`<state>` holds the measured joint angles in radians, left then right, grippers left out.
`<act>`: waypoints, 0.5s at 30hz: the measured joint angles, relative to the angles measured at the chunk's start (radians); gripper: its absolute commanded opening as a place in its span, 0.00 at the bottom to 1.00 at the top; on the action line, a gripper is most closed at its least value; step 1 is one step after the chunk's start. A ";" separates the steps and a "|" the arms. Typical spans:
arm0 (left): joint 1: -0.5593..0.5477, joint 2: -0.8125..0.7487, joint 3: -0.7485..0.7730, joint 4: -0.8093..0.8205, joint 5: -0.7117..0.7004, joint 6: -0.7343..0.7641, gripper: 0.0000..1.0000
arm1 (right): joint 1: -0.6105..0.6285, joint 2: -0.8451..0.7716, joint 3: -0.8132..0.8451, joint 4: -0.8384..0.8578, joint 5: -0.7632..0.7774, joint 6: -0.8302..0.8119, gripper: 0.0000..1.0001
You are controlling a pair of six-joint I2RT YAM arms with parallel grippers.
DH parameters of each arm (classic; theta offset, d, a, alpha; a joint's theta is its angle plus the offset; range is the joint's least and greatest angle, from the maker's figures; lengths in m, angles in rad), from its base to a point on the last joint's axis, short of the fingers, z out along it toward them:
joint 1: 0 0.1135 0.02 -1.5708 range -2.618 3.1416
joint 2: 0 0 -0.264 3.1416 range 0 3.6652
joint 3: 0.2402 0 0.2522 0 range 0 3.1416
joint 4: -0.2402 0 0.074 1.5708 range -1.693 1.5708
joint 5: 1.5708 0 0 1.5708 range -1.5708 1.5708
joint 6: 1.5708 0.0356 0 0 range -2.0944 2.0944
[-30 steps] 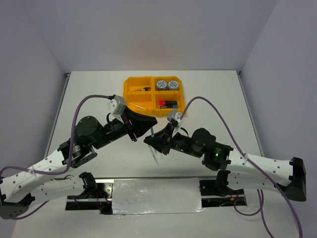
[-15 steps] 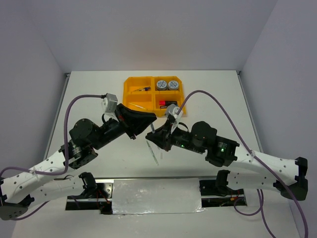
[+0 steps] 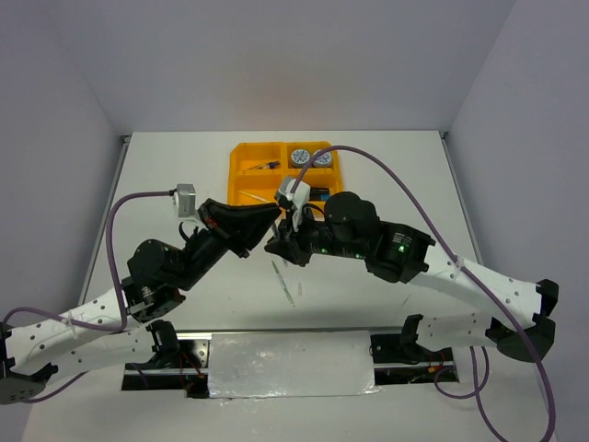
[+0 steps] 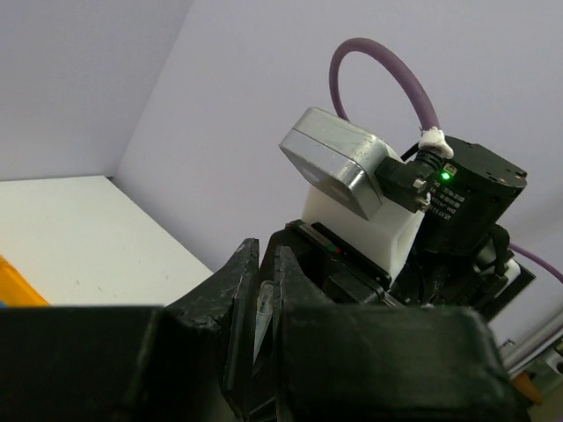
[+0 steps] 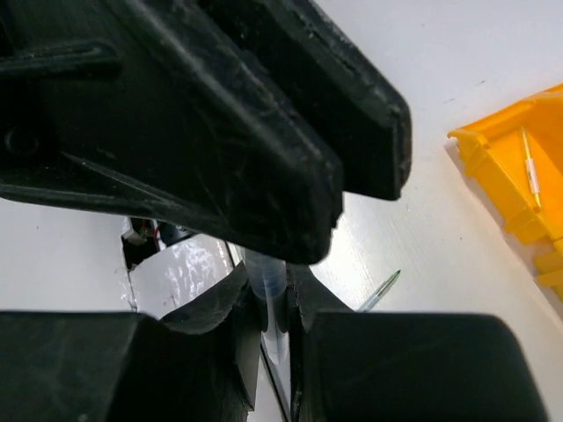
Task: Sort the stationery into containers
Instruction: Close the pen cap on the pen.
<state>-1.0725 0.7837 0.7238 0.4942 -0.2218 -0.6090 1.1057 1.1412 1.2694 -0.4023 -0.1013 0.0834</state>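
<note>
A thin clear pen (image 4: 261, 309) stands between both grippers above the table's middle. My left gripper (image 3: 273, 217) is shut on one end of it, and the left wrist view shows the barrel pinched between the black fingers (image 4: 303, 290). My right gripper (image 3: 274, 243) is shut on the same pen (image 5: 266, 286) just below. The left gripper's fingers (image 5: 264, 132) fill the top of the right wrist view. Behind them lies the orange-yellow tray (image 3: 241, 170), with two tape rolls (image 3: 301, 157) in its far right compartment and a pen (image 3: 264, 166) in its far left one.
Another thin pen (image 3: 284, 282) lies on the white table in front of the grippers, and its green tip (image 5: 380, 291) shows in the right wrist view. The tray's corner (image 5: 493, 145) holds a pale pen (image 5: 530, 169). The right arm hides part of the highlighters' compartment.
The right arm has swung left and back, bringing the pen up to the left gripper. The left gripper's fingers have closed on it. The left arm has drawn back a little.
</note>
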 measured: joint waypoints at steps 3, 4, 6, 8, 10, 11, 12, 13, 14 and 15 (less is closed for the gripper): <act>-0.002 0.000 0.000 -0.015 -0.029 -0.003 0.00 | -0.016 0.006 0.003 -0.011 -0.024 0.001 0.00; -0.004 0.000 0.001 -0.025 -0.040 -0.005 0.00 | -0.021 0.005 -0.002 -0.010 -0.030 0.002 0.00; -0.011 0.000 0.014 -0.064 -0.071 -0.016 0.00 | -0.026 -0.004 -0.035 0.008 -0.041 0.005 0.00; -0.027 0.000 0.063 -0.172 -0.131 -0.037 0.28 | -0.033 -0.016 -0.080 0.019 -0.048 0.005 0.00; -0.047 0.014 0.134 -0.349 -0.215 -0.070 0.66 | -0.042 -0.017 -0.131 0.068 -0.047 0.003 0.00; -0.055 0.025 0.169 -0.452 -0.249 -0.077 0.80 | -0.051 -0.016 -0.151 0.121 -0.037 0.001 0.00; -0.063 0.039 0.211 -0.574 -0.319 -0.098 0.99 | -0.066 -0.018 -0.166 0.177 -0.034 -0.006 0.00; -0.066 0.054 0.259 -0.680 -0.381 -0.124 0.99 | -0.082 -0.020 -0.175 0.194 -0.034 -0.014 0.00; -0.067 0.080 0.324 -0.782 -0.435 -0.154 0.99 | -0.096 -0.018 -0.185 0.227 -0.038 -0.022 0.00; -0.073 0.109 0.394 -0.881 -0.496 -0.184 0.99 | -0.111 -0.003 -0.187 0.257 -0.057 -0.037 0.00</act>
<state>-1.1454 0.8932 1.1183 -0.3870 -0.7177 -0.7929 0.9951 1.1381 1.0828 -0.1452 -0.1581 0.0460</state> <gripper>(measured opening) 0.985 0.187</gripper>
